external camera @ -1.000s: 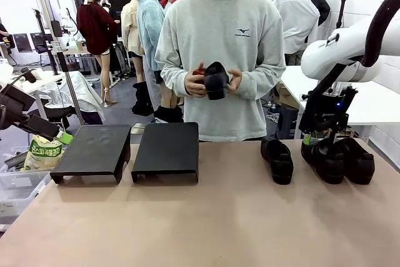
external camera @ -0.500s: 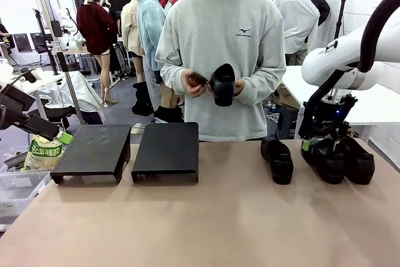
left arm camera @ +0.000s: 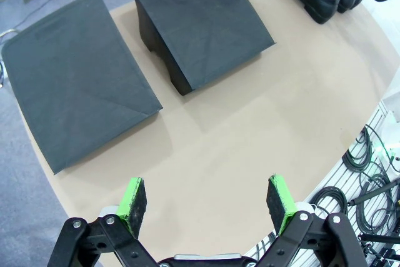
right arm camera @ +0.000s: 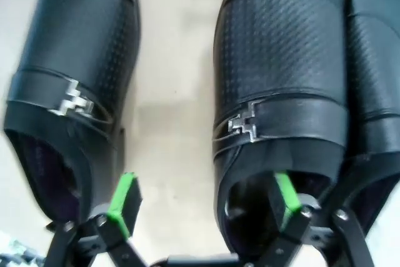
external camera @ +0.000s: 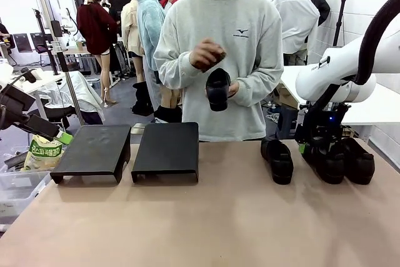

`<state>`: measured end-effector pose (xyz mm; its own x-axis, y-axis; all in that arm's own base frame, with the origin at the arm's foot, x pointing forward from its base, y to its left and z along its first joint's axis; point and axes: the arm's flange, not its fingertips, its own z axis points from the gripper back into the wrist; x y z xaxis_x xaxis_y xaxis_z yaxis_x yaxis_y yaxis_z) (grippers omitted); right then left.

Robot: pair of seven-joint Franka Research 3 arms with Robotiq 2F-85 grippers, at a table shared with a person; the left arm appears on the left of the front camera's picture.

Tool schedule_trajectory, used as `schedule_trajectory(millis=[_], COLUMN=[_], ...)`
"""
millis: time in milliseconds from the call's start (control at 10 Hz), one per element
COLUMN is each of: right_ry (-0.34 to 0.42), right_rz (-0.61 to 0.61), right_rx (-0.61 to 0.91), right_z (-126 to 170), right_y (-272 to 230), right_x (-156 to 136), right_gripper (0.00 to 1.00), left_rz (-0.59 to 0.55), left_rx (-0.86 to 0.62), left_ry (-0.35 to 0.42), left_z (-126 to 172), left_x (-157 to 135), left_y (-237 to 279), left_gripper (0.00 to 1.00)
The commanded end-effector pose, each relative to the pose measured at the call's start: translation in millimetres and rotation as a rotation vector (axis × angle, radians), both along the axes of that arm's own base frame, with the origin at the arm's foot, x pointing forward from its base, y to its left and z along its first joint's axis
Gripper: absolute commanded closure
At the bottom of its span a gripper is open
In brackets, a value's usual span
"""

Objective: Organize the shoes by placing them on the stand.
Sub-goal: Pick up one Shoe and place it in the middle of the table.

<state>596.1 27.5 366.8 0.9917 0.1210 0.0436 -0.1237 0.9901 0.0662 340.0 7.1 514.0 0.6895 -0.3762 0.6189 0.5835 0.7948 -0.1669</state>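
Fingers [right arm camera: 127,197] of the right gripper [right arm camera: 205,199] stand spread and empty: one pad inside the heel opening of the middle shoe [right arm camera: 281,92], the other outside its side wall, just beside the neighbouring shoe [right arm camera: 75,60]. Hazards: closing may catch that neighbour, or the thin wall may slip and the shoe tip. Left gripper [left arm camera: 206,199] likewise spread, empty, two stands [left arm camera: 200,23] ahead of its pads. Fourth shoe [external camera: 217,89] held by the person [external camera: 250,48].
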Motion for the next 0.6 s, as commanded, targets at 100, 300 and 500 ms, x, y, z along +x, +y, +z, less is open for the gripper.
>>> schedule_trajectory(millis=[100,300,500], right_ry=[0.031,0.019,0.029], right_rz=[0.011,0.013,0.012], right_rx=[0.039,-0.001,-0.018], right_z=[7.3,-2.3,-12.9], right_y=[-3.2,0.2,0.1], right_x=[0.6,1.9,4.4], right_gripper=[0.0,0.0,0.0], left_rz=[-0.017,-0.017,-0.017], left_rx=[-0.004,-0.004,-0.004], left_ry=[-0.007,-0.007,-0.007], left_z=[-0.3,-0.3,-0.3], left_x=[0.0,0.0,0.0], left_y=[3.0,3.0,3.0], left_gripper=[0.0,0.0,0.0])
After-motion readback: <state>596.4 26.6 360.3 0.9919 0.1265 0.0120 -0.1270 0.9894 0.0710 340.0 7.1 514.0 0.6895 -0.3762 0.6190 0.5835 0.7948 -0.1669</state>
